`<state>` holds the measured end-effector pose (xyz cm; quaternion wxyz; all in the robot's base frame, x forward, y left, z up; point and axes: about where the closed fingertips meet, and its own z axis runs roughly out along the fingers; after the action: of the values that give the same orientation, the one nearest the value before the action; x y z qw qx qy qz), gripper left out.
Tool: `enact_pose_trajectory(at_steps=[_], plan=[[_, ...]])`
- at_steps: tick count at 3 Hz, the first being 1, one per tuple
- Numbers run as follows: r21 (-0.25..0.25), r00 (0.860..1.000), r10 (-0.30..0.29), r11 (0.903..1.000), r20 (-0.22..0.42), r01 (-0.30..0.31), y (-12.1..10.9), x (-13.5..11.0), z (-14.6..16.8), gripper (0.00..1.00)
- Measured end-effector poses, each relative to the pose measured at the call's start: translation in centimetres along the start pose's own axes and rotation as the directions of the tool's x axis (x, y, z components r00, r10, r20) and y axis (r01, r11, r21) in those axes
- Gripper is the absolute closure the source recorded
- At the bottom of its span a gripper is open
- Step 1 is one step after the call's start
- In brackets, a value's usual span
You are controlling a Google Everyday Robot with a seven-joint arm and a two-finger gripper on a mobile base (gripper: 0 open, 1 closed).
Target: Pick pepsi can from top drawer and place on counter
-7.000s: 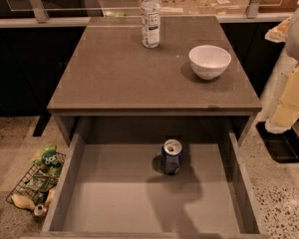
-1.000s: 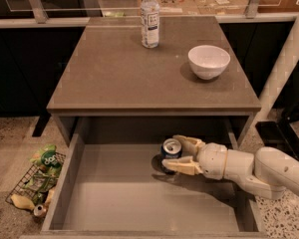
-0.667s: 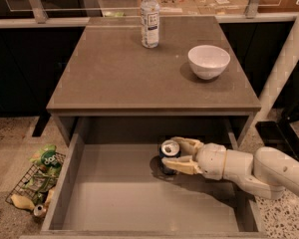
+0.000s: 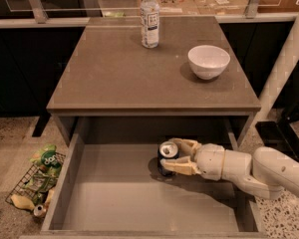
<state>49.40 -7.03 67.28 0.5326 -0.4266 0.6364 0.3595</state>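
Note:
The pepsi can [image 4: 167,150], dark blue with a silver top, is in the open top drawer [image 4: 114,193], near its back middle, and tilts with its top toward the camera. My gripper [image 4: 171,156] reaches in from the right, with one cream finger [image 4: 183,144] behind the can and the other in front of it, closed against its sides. The white arm runs off to the lower right. The grey-brown counter [image 4: 119,73] lies above the drawer.
A clear water bottle [image 4: 150,19] stands at the counter's back middle. A white bowl [image 4: 209,61] sits at its right. On the floor to the left, a wire basket [image 4: 37,180] holds green snack bags. A white post rises at the right.
The arm has reached into the drawer since seven seconds ago. Over the last second the fingers closed on the can, which tipped and shifted slightly left.

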Motion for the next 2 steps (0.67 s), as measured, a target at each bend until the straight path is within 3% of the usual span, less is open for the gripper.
enact_pose_trajectory(at_steps=[1,2], plan=[[0.0,1.0,0.0,1.0,0.0,0.0,0.0,0.0,0.0,1.0],[0.013,1.0,-0.024,0.9996,-0.016,0.024,0.5,-2.5,-2.0,1.0]])
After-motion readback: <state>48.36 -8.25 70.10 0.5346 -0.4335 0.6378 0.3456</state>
